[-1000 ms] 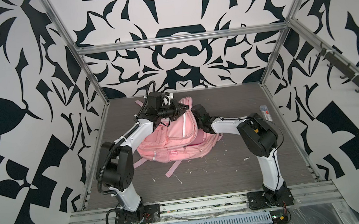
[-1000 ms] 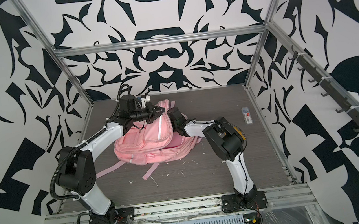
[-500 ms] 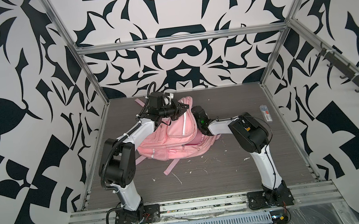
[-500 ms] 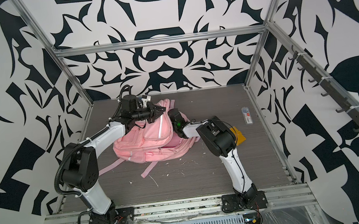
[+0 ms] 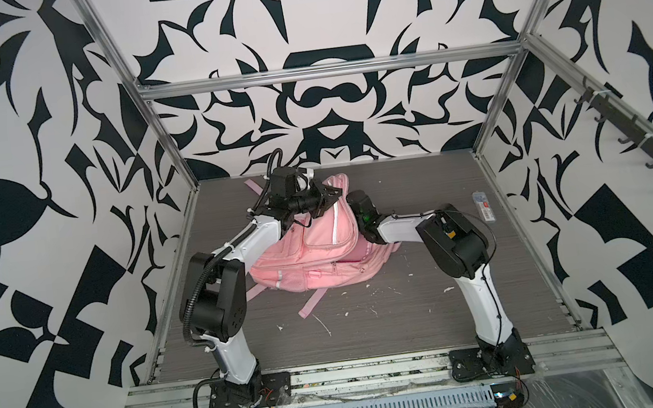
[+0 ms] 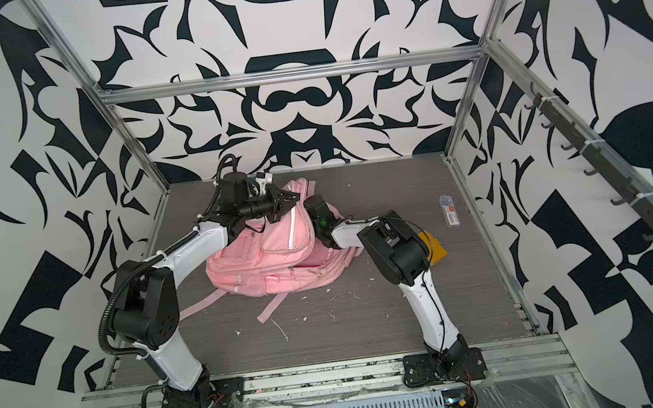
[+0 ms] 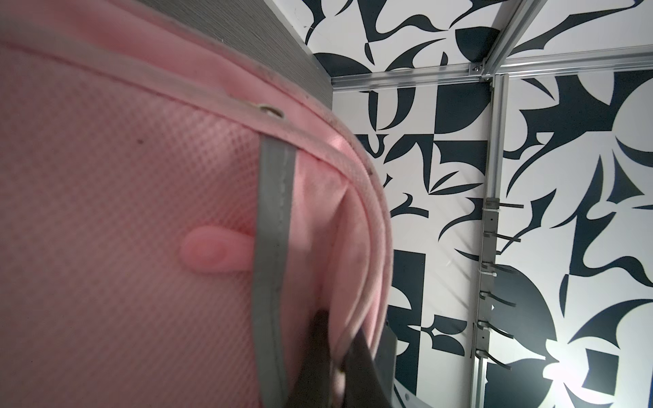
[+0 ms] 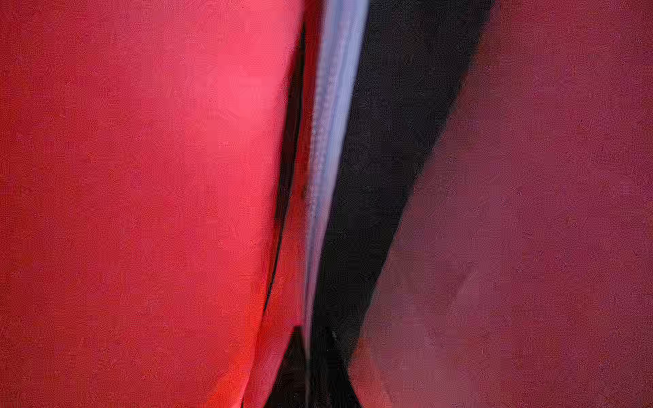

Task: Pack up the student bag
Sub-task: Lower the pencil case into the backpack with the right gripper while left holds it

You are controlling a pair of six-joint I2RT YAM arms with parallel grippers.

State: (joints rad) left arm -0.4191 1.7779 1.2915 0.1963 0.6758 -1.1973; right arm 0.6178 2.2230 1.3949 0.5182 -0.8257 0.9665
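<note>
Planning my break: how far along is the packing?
Done: the bag is open. In hand: the left gripper holds it open while the right arm reaches inside; what it carries is unclear. To do: a clear case and an orange item lie outside, probably to pack; then zipping.

The left arm [image 5: 251,240] rises from its base, folds at a black elbow and runs forward and up along a white forearm to a wrist turned sideways, so the left gripper [image 5: 330,197] points across toward the other arm. In the left wrist view its dark fingers [image 7: 367,381] are pressed together on the piped rim of the student bag [image 7: 141,212]. The right arm [image 5: 401,230] leans in from its base, bends sharply at the elbow and lies low, its forearm reaching toward the left gripper. The right wrist [image 5: 363,213], with a green light showing, sits just beside that gripper. The right gripper [image 8: 311,353] is buried in fabric. Only blurred dark tips show, close together, and whether they grip anything cannot be made out.
</note>
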